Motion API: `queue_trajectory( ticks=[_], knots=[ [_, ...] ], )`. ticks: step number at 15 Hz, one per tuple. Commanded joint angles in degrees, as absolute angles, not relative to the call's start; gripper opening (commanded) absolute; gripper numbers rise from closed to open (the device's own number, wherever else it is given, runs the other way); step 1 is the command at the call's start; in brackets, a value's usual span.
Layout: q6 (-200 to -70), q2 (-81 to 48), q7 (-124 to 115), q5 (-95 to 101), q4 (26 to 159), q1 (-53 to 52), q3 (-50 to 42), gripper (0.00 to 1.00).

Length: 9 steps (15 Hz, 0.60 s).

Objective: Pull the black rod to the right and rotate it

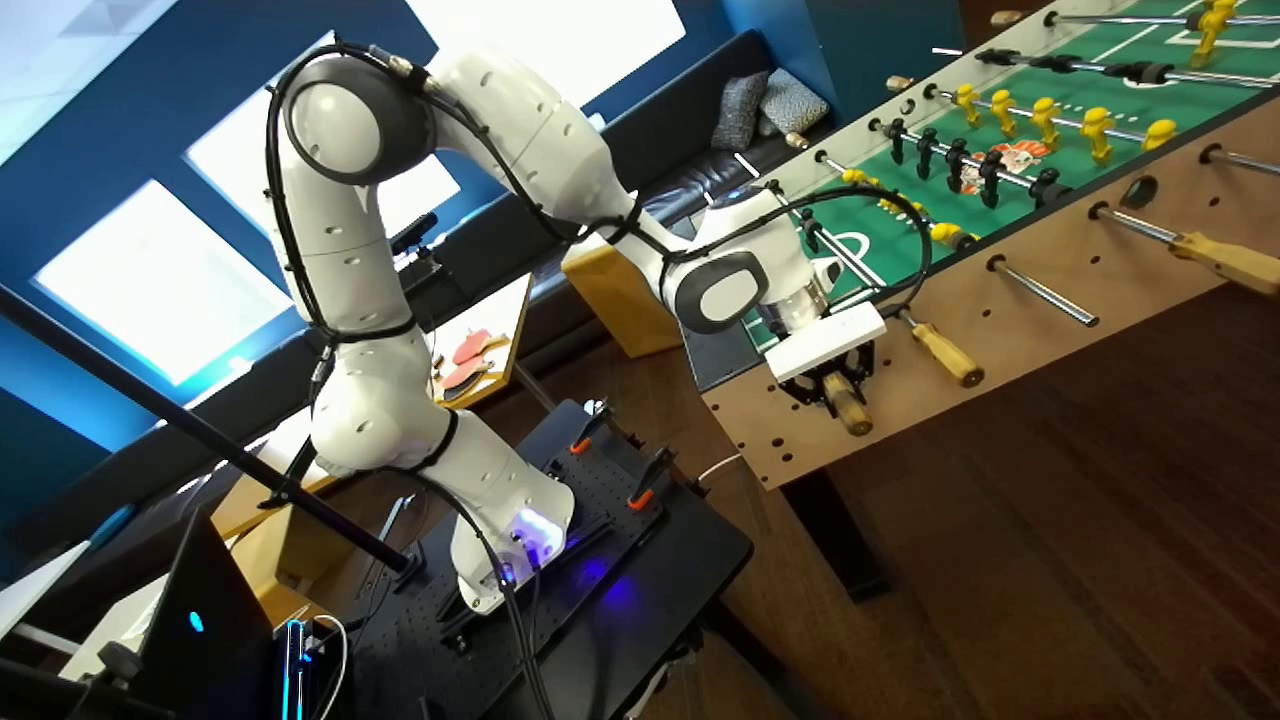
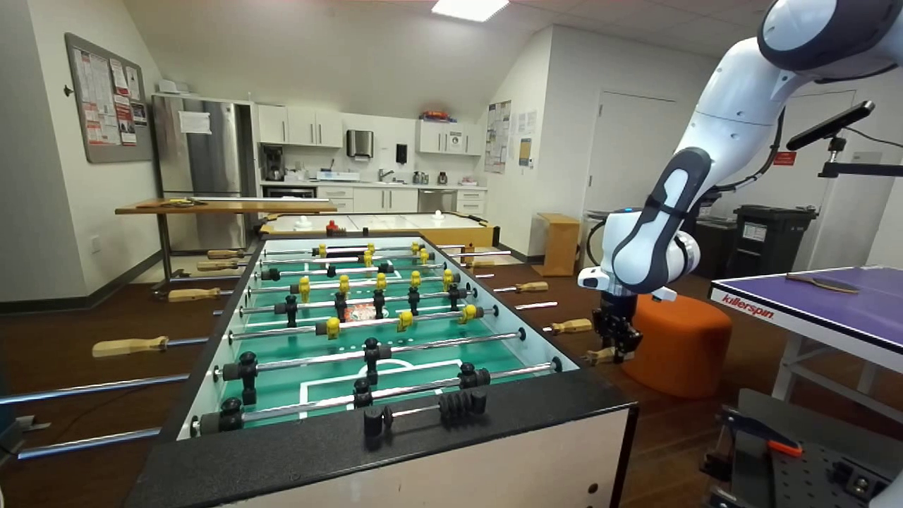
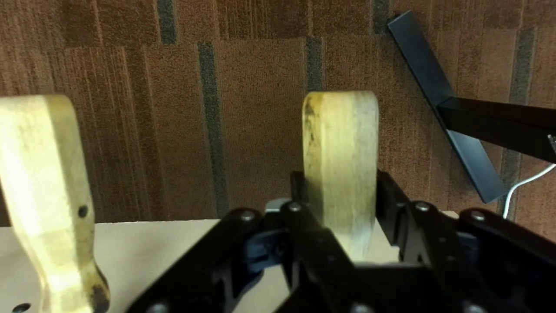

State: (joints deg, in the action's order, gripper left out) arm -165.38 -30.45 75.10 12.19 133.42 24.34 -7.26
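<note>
The near-end rod with black players crosses the green foosball field. Its wooden handle sticks out of the table's side and also shows in the wrist view. My gripper has one black finger on each side of this handle and appears shut on it. The handle's free end extends beyond the fingers. In both exterior views the gripper is at the handle, close to the table's side wall, and points down. The rod's part between wall and handle is hidden by the gripper.
A neighbouring wooden handle stands beside the held one, also seen in an exterior view. A bare rod end protrudes farther along. The foosball table wall is close. A black table leg and an orange stool are nearby.
</note>
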Motion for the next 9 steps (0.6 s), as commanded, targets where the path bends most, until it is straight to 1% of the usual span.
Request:
queue_trajectory(
  ticks=[1, 9],
  knots=[
    [-163.51, -28.96, 76.95, 12.48, 133.97, 27.46, -8.48, 0.16],
    [-163.42, -29.98, 85.66, 10.87, 132.43, 36.19, -8.92, 0.16]
  ],
)
